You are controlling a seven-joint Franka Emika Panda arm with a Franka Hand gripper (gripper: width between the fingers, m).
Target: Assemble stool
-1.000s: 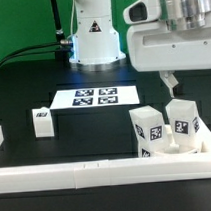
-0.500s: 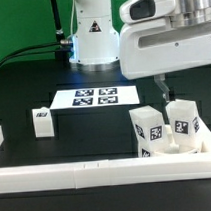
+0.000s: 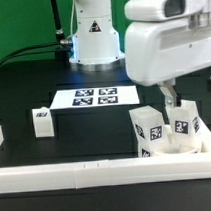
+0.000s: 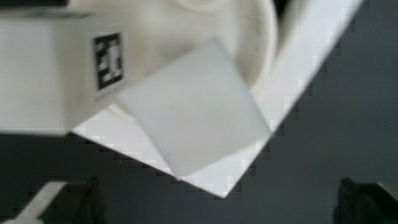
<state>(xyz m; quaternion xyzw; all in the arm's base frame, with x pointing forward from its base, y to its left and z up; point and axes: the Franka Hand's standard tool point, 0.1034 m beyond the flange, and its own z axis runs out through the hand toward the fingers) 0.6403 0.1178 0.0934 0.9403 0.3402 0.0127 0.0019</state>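
Exterior view, starting at the near edge: a long white rail (image 3: 77, 176) runs along the front of the dark surface (image 3: 95, 139) and turns back along the exterior view's right side. In that near right corner lies the round white seat (image 3: 176, 144). Two tagged leg blocks rise from it close together, the left leg block (image 3: 148, 129) slightly nearer than the right leg block (image 3: 182, 119). Whether they sit in sockets cannot be told. A lone leg block (image 3: 41, 121) stands upright on the surface, well apart toward the exterior view's left. Above the seat hangs the arm's white wrist housing (image 3: 170, 45), with one grey finger (image 3: 170, 94) pointing down just behind the pair of blocks. The wrist view shows a plain white block face (image 4: 178, 115), a black tag (image 4: 107, 60) on the block beside it and the seat's curved rim (image 4: 263, 40). The jaws stand wide open, gripping nothing. Farther back the marker board (image 3: 96, 96) lies flat, and beyond it stands the arm's base (image 3: 93, 34).
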